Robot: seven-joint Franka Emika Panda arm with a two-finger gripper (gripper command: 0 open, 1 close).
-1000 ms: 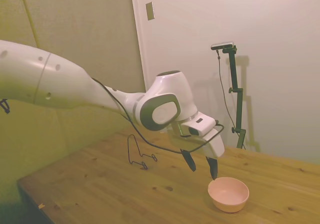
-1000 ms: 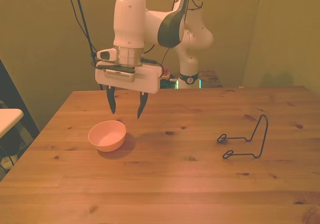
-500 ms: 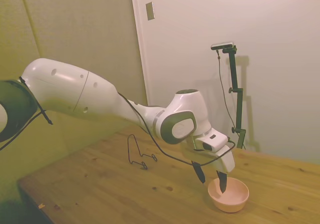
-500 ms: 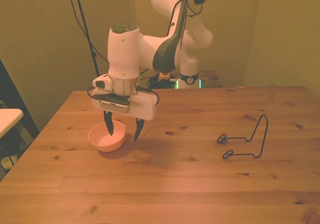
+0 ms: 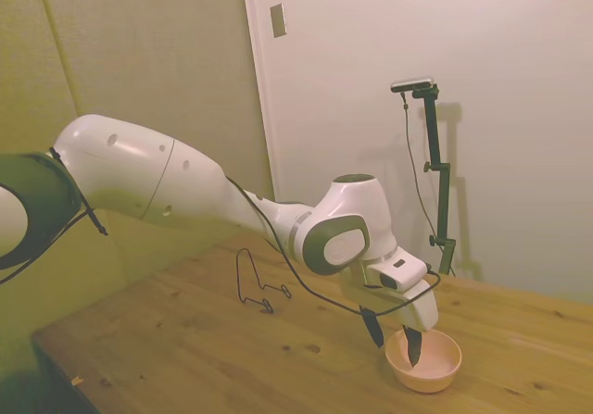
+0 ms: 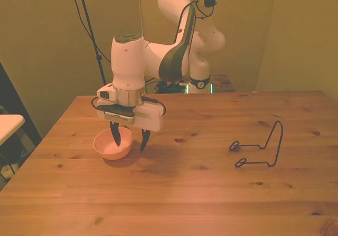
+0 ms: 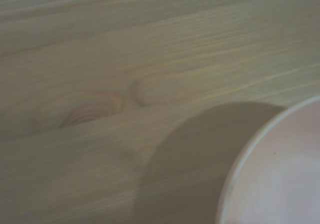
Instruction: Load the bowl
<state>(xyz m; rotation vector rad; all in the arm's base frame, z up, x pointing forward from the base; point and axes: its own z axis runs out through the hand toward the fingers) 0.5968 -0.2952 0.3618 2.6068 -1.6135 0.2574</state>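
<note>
The pink bowl [image 6: 111, 145] is seen upright on the wooden table [image 6: 200, 194], toward the front view's left and near the table's far part. The gripper [image 6: 130, 139] is lowered right at it, fingers spread apart and straddling the rim: one dark finger [image 6: 116, 136] is dipped inside the bowl, the other is hung just outside the wall on the front view's right. No squeeze on the rim can be made out; a gap is kept between the two fingers. In the side view the same picture is given: the gripper [image 5: 393, 338] is tilted down over the bowl [image 5: 426, 361], one finger inside, one just beside the near wall. Nothing can be seen lying in the bowl. From the wrist, a pale curved rim of the bowl [image 7: 280, 179] is caught against blurred wood grain, with its shadow cast beside it. A black wire rack [image 6: 259, 147] is stood well apart, on the front view's right.
</note>
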